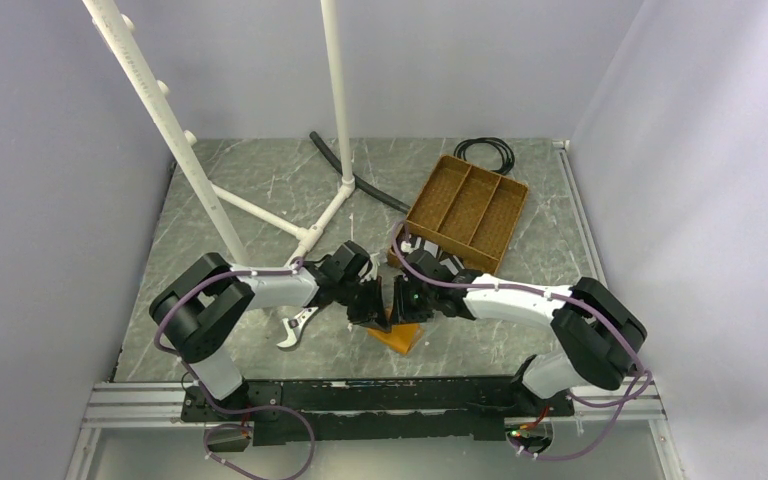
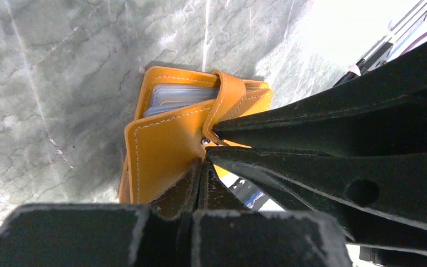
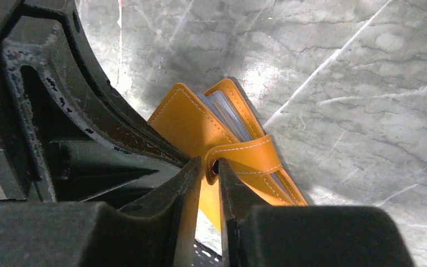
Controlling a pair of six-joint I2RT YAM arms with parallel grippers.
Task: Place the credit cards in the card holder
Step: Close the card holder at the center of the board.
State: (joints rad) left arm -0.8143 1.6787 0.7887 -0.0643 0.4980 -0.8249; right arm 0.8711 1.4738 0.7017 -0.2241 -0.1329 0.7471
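The card holder [image 2: 161, 150] has its closing strap [image 3: 244, 156] wrapped round its open edge. The strap's end, with its snap stud [image 2: 205, 142], lies right between the fingertips of the right gripper [image 3: 211, 167]. Those two fingers stand slightly apart, and the orange cover shows through the narrow gap between them. Whether they press on the strap cannot be told.

The left gripper [image 2: 200, 167] comes in from the other side with its fingers closed tight together. Their tips are against the face of the front cover, just under the stud. Whether any leather is pinched between them cannot be told.

The holder is folded with its covers a little ajar, and clear sleeves [image 2: 172, 97] show between them.

In the overhead view the holder sits under both grippers, close to the near edge of the tabletop [image 1: 260, 200] and about midway along it. A small pale tool [image 1: 295, 330] lies just to its left, under the left arm.

Toward the far right corner a brown divided tray [image 1: 490, 215] lies askew. A coiled black cable [image 1: 487, 150] is behind the tray at the far edge. A black hose [image 1: 360, 185] lies near the middle of the far edge. A white pipe stand [image 1: 260, 212] takes up the far left part.
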